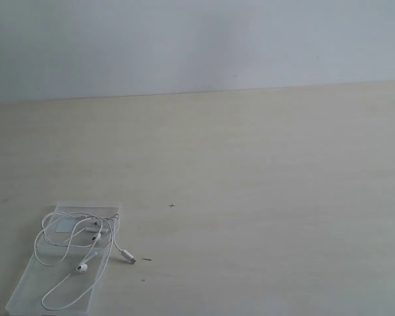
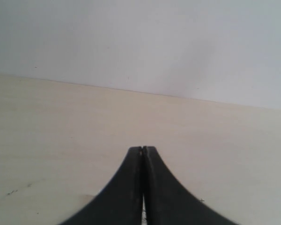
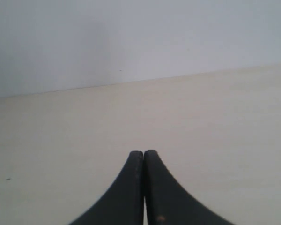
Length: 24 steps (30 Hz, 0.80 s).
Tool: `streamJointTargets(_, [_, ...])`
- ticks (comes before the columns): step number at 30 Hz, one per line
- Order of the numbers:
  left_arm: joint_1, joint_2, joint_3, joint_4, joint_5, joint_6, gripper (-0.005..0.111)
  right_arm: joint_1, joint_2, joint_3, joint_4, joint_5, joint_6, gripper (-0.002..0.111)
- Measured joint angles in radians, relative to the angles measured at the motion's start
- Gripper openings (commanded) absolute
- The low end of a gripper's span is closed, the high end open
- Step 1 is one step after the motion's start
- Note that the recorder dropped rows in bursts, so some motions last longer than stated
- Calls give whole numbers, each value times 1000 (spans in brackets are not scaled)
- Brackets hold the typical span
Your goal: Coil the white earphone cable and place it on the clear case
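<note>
Cable [image 1: 82,266] sits in loose loops on the case [image 1: 29,283], plug [image 1: 130,259] trailing onto the table [image 1: 263,197]. Left tool [image 2: 143,149] and right tool [image 3: 144,152] are both clenched, empty, away from it. Best play: open wide, nudge the plug inward without dragging loops off.

The clear case [image 1: 26,289] runs off the bottom edge of the exterior view, so its near end and corners are cut away, and its see-through walls blur into the tabletop [image 1: 263,197]. Loops of the white earphone cable [image 1: 92,230] cross a pale patch [image 1: 64,225] on the case's far half and partly cover it. Where the strands bunch there, a second earbud or an inline remote is too small and soft to pick out. A small dark mark [image 1: 172,205] on the tabletop is too tiny to name. The left claw [image 2: 143,151] and right claw [image 3: 144,152] are each cut off by the bottom edge of their wrist view, with only black fingertips showing
</note>
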Motion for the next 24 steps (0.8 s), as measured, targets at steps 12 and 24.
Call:
streamJointTargets(12, [0,0,0,0,0,0,0,0,0,0,66,2,-17,0])
streamJointTargets(24, [0,0,0,0,0,0,0,0,0,0,66,2,-19,0])
